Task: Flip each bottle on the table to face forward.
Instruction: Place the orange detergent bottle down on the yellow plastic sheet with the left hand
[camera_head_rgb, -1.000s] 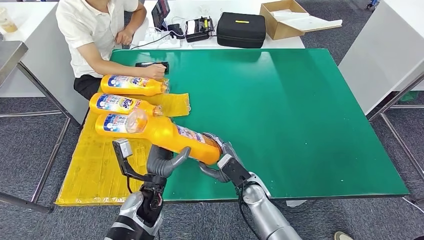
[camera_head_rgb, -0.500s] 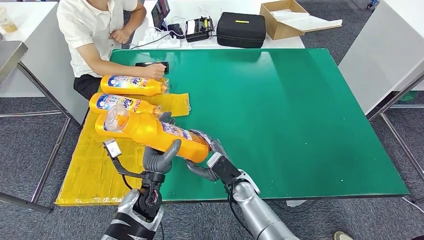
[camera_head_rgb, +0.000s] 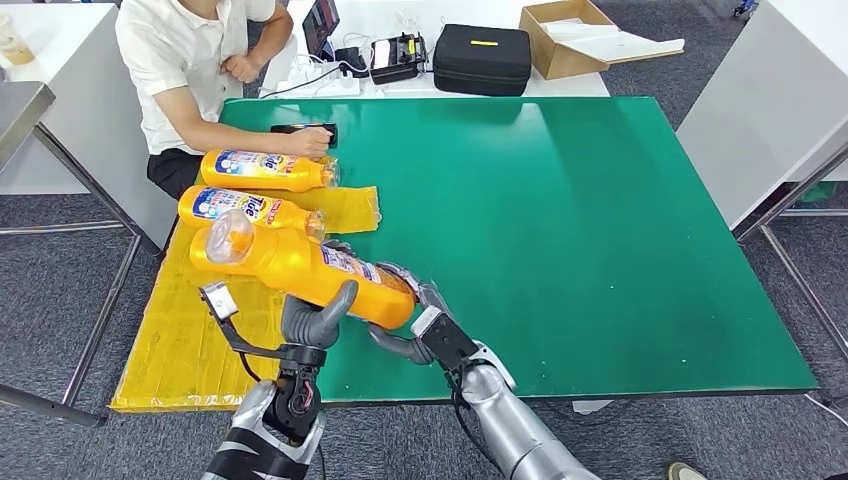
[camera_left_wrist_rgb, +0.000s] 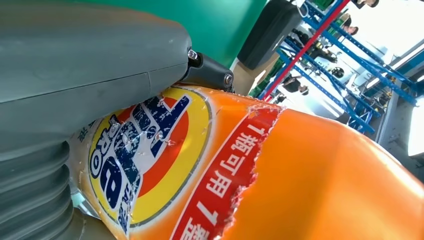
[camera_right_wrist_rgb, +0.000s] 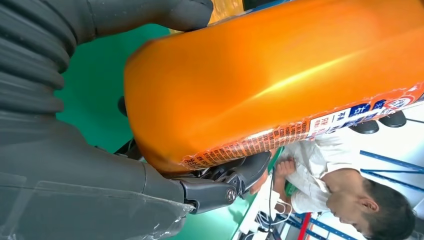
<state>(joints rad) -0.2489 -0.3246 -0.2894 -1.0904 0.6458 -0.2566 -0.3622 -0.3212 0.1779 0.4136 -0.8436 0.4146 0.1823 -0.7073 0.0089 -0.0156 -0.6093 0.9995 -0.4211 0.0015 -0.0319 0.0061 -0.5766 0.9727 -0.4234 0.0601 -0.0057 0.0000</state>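
An orange detergent bottle (camera_head_rgb: 300, 268) is held off the green table (camera_head_rgb: 560, 220), lying sideways with its cap end toward the left. My left hand (camera_head_rgb: 315, 320) grips its middle from below, and its label (camera_left_wrist_rgb: 145, 155) faces the left wrist camera. My right hand (camera_head_rgb: 415, 320) grips the bottle's base (camera_right_wrist_rgb: 240, 90). Three more orange bottles (camera_head_rgb: 265, 170) (camera_head_rgb: 245, 208) lie on their sides on the yellow mat (camera_head_rgb: 190, 330) at the table's left, labels up.
A person in a white shirt (camera_head_rgb: 185, 60) sits at the far left corner, one hand on a dark phone (camera_head_rgb: 305, 130). Behind the table stand a black case (camera_head_rgb: 482, 58), a cardboard box (camera_head_rgb: 575, 35) and small devices (camera_head_rgb: 395, 55).
Both hands have carried the held bottle slightly to the left. The three bottles on the mat have not moved.
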